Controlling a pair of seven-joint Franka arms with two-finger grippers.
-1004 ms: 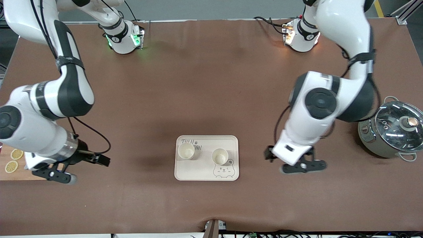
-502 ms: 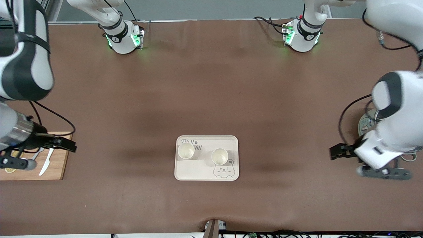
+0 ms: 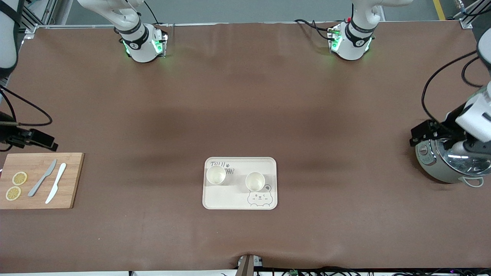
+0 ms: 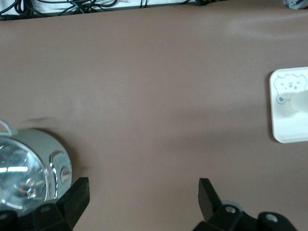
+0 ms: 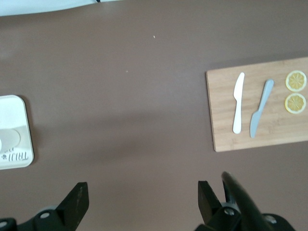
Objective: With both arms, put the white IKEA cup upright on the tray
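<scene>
Lay flat on the tabletop midway between the arms' ends: cream-white rectangular tray (image 3: 239, 201) with rounded corners, raised rim, grey lettering along the edge farther from the front camera and a bear-face drawing at a near corner. Carried two white cups, both upright, mouths open upward: one cup (image 3: 216, 175) beside the lettering, the other cup (image 3: 255, 181) just above the bear face, apart.

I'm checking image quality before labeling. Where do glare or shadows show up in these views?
Front view: soft dark shadow bands cross the brown table around the tray, and the pot lid shows bright streaks. Left wrist view: the same glass lid glints white. Right wrist view: even light on the cutting board, no glare.
</scene>
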